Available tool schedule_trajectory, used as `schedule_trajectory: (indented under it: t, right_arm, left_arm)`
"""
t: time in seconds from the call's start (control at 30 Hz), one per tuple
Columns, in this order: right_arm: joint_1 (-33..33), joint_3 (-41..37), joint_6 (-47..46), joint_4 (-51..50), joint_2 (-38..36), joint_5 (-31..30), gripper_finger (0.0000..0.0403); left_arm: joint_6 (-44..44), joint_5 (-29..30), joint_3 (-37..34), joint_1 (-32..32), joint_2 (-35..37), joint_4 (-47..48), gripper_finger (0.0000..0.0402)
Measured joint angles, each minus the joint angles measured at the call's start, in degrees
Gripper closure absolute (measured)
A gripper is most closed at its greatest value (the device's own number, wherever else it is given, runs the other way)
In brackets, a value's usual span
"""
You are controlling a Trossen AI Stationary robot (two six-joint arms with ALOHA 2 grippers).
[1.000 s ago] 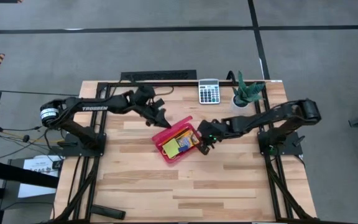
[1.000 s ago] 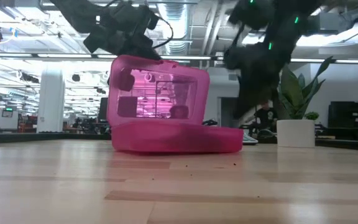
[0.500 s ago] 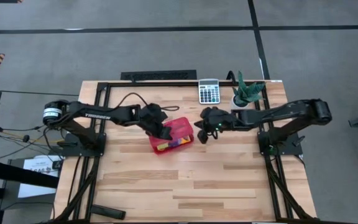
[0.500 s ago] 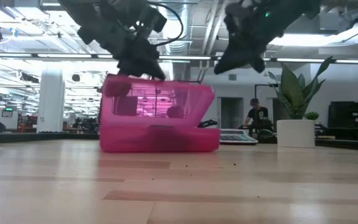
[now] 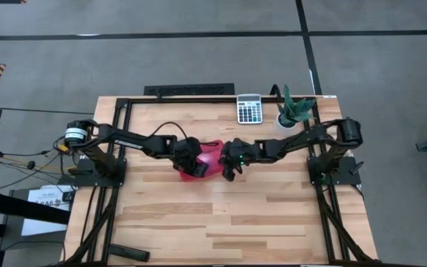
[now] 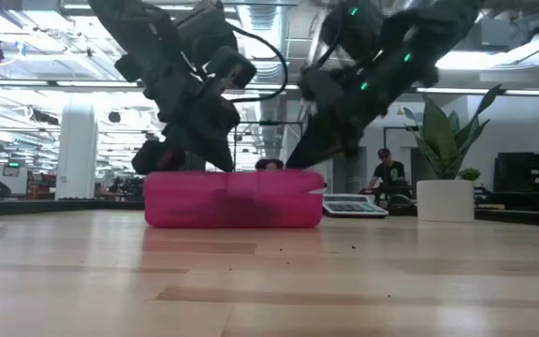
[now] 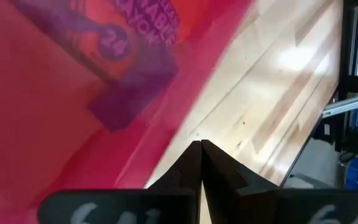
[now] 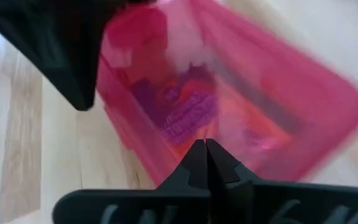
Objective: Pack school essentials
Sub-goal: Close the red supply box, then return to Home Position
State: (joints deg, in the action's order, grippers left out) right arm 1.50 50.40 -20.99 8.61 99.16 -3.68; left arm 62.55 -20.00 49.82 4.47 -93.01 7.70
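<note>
Now the case (image 5: 204, 158) is lying shut at the middle of the table (image 5: 221, 222), where a second ago its lid was standing upright and half a second ago was coming down at a slant. From left to right:

The left gripper (image 5: 190, 157) is bearing on the left end of the lid. Its wrist view shows its two fingers pressed together, holding nothing, with the tips just over the case's edge. This arm has been following the lid down throughout.

The case itself is sitting flat in the low view (image 6: 234, 198), lid level on base. Through the pink lid the wrist views are showing a printed box, seemingly the crayon box (image 8: 188, 115), so the school essentials are lying inside the case. None are showing loose on the table.

The right gripper (image 5: 232, 160) is pressing at the right end of the lid, having swung in from beside the case. Its fingers too are pressed together and empty.

The calculator (image 5: 249, 109) and the potted plant (image 5: 293, 111) are standing at the far edge, well apart from the work.

Judgement: packing is appearing complete and closing nearly so. Whether the latch is catching cannot be told; if not, the lid may spring up once the arms lift.
</note>
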Motion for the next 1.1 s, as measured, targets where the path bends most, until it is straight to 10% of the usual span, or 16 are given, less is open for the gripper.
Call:
schedule_trajectory:
  t: [0.4, 0.73, 1.1]
  right_arm:
    - [-0.6, 0.1, 0.4, 0.8, 2.3, 1.0, 0.0403]
    - [1.5, -0.1, 4.4, -0.3, -12.5, 1.6, 0.0393]
    - [9.4, -0.2, 15.6, -15.5, -46.0, 2.6, 0.0386]
  left_arm:
    - [7.1, 9.3, 0.0, -0.9, 9.1, 0.4, 0.0401]
    - [2.5, 19.3, 0.0, -1.1, 20.9, -0.9, 0.0401]
    - [-39.9, 30.2, 0.1, -6.0, 44.2, -15.3, 0.0401]
